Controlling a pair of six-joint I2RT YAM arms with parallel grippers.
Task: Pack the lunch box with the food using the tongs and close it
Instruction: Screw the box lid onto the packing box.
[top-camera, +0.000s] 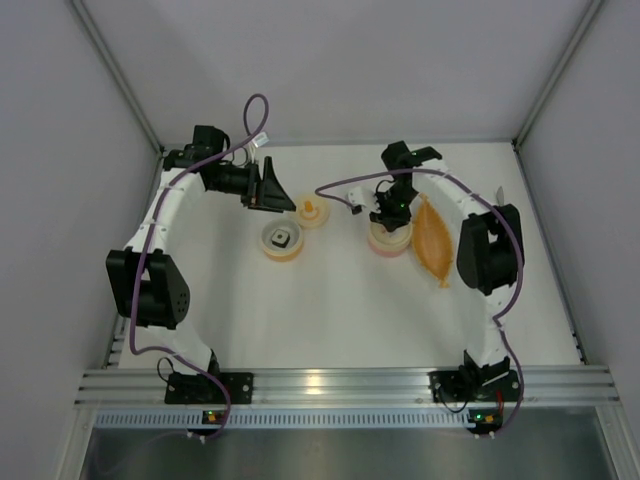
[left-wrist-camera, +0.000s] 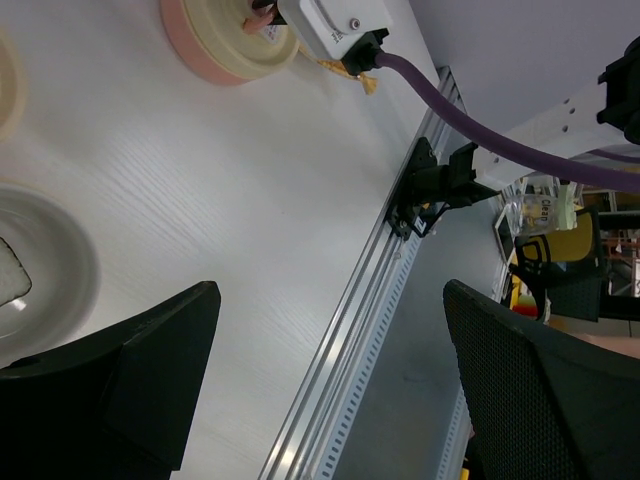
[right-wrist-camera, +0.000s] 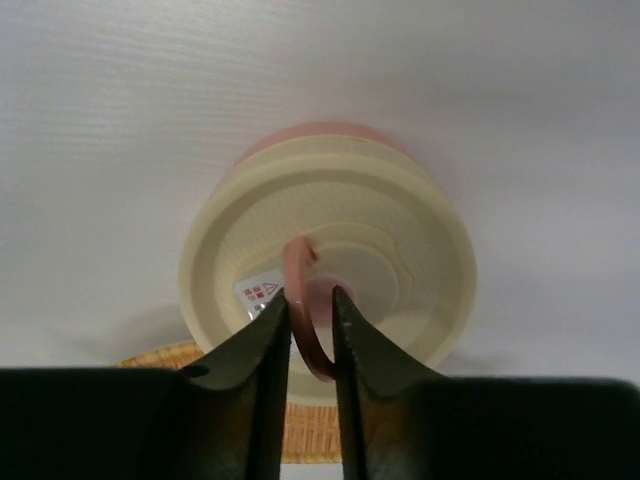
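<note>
The lunch box (top-camera: 389, 241), cream with a pink rim, stands right of centre with its lid (right-wrist-camera: 330, 250) on top. My right gripper (right-wrist-camera: 312, 294) comes down from above, its jaws nearly together around the lid's pink loop handle (right-wrist-camera: 300, 275). The same box shows in the left wrist view (left-wrist-camera: 225, 50). The pointed orange woven basket (top-camera: 434, 240) lies just right of the box; a strip of it (right-wrist-camera: 150, 356) shows beside my fingers. My left gripper (top-camera: 272, 192) hangs wide open at the back left, holding nothing (left-wrist-camera: 330, 300). The tongs are hidden.
A round orange-rimmed bowl (top-camera: 283, 242) with a grey item inside sits left of centre, and shows again by my left finger (left-wrist-camera: 60, 250). Behind it is a small cream disc (top-camera: 313, 212) with an orange piece on it. The aluminium rail (top-camera: 340, 384) runs along the near edge.
</note>
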